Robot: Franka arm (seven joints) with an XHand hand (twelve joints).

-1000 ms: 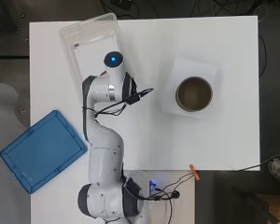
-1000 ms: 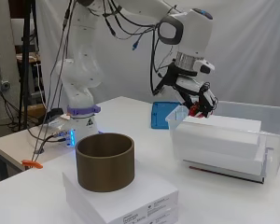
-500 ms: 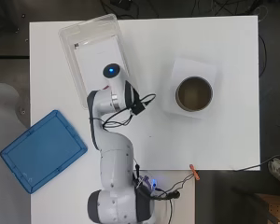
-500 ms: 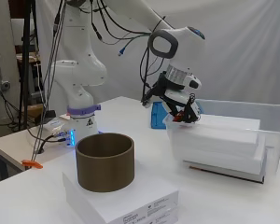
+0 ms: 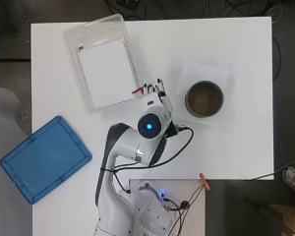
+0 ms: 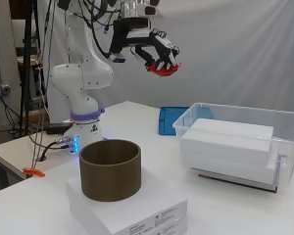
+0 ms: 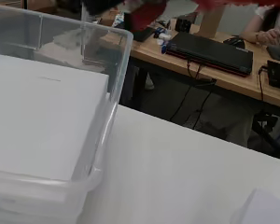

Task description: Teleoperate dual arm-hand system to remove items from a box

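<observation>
My hand (image 5: 155, 91) hangs high above the table, just off the right wall of the clear plastic box (image 5: 71, 40). Its fingers (image 6: 159, 49) are curled round a small red item (image 6: 162, 72), which shows as a red sliver (image 5: 137, 90) from above and as a blurred red edge (image 7: 242, 3) in the wrist view. Inside the box (image 6: 286, 161) lies a large white block (image 5: 106, 70), also seen from the side (image 6: 229, 141). The wrist view looks past the box's corner (image 7: 115, 88) and the white block (image 7: 42, 116) to the bare tabletop.
A brown cylinder (image 5: 204, 99) stands on a flat white package (image 6: 132, 208) to the right of the hand. The blue box lid (image 5: 43, 158) lies at the table's left edge. An orange clip (image 5: 203, 180) and cables lie near the arm's base.
The hand has risen out of the box with the red item and moved right and toward the arm's base, now well above the box rim.
</observation>
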